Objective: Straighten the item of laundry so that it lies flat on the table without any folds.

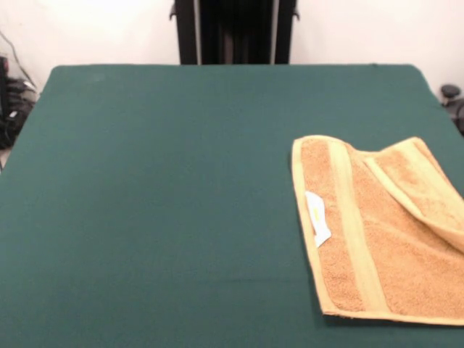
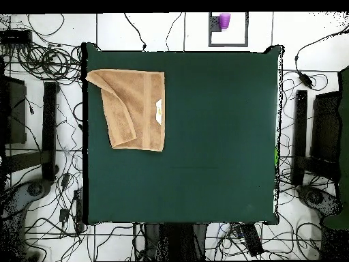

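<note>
The orange-tan towel (image 1: 384, 232) lies on the dark green table (image 1: 159, 196) at the near right of the front view, running off the picture's right edge. Its far right corner is folded over onto itself as a diagonal flap. A pale band runs along its left side, with a small white label (image 1: 317, 217) beside it. In the overhead view the towel (image 2: 133, 106) lies at the table's (image 2: 218, 150) upper left corner, with its left part folded over diagonally and the label (image 2: 159, 111) at its right edge. The gripper shows in neither view.
The robot's black pedestal (image 1: 233, 30) stands at the far table edge. Cables and black stands (image 2: 41, 129) lie on the floor around the table. A purple cup (image 2: 224, 20) sits on the floor beyond the top edge.
</note>
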Controlling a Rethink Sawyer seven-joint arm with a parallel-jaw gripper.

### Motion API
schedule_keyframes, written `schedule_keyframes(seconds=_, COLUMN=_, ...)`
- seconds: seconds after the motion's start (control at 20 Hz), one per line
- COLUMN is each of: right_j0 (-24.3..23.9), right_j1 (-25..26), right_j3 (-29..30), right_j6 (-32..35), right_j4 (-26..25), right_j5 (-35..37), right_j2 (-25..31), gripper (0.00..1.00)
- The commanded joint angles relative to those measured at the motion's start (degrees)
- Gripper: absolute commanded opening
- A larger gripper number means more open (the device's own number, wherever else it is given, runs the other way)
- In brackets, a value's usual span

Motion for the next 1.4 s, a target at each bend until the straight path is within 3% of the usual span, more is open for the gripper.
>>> schedule_keyframes(seconds=0.05, right_j0=0.2, right_j1=-0.6, right_j3=0.5, right_j6=2.5, right_j4=2.3, right_j5=3.6, right_j2=-0.8, gripper=1.0)
schedule_keyframes(seconds=1.0, right_j0=1.2, right_j1=-1.3, right_j3=-0.4, right_j6=3.9, right_j4=1.0, right_j5=7.3, right_j2=-1.2, gripper=1.0)
schedule_keyframes(seconds=1.4, right_j0=-1.7, right_j1=-1.5, right_j3=-9.6, right_j6=2.8, right_j4=1.0, right_j5=20.1, right_j2=0.7, gripper=1.0)
